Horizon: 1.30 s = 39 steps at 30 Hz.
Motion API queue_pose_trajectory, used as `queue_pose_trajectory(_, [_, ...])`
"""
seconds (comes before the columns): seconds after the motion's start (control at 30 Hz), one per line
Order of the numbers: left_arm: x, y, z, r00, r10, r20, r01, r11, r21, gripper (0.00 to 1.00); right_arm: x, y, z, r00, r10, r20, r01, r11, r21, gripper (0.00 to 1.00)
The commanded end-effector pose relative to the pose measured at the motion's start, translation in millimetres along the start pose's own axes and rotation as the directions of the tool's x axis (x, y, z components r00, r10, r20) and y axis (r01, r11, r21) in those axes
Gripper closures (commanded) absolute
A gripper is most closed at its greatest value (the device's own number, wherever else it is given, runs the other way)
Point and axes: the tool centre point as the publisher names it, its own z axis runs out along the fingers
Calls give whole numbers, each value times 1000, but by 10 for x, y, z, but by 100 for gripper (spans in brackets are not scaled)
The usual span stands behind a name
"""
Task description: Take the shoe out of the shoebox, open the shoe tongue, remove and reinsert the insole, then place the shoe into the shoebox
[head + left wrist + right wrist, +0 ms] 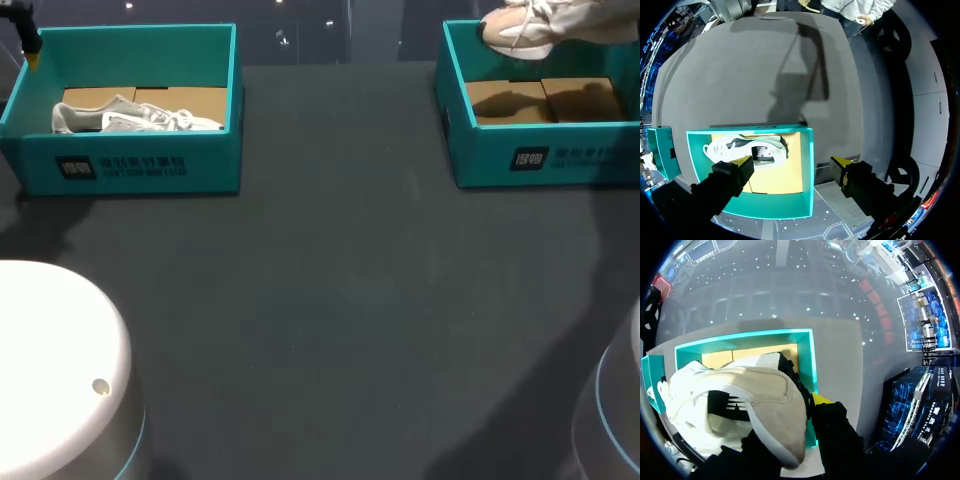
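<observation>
Left jaws: spread wide over the left shoebox's wall, one yellow fingertip [742,164] above the inside, the other outside; they gripped nothing.
Left shoebox [140,170]: teal, far left on the dark worktop [330,300]; black logo and dark print on its near wall, too small to read.
White shoe [135,117]: lay on its side on that box's brown floor.
Right shoebox [540,160]: teal, far right, same dark print.
Beige shoe [530,30]: held aloft over the right shoebox.
Right jaws: pinched the beige shoe.
</observation>
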Motion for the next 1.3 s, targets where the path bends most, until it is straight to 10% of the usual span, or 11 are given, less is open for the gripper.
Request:
queue_pose_trajectory(0.03, [2,-5,0,1000,1,-2,-1,1000,-1,0,-59,-88,-259,1000,-16,-2,16,1000,-4,100])
queue_pose_trajectory(0.57, [2,-5,0,1000,1,-2,-1,1000,-1,0,276,-666,-972,999,-17,29,19,997,-75,100])
queue_pose_trajectory(1.3, [2,-5,0,1000,1,-2,-1,1000,-1,0,1241,-2446,-1310,997,-7,75,14,995,-96,100])
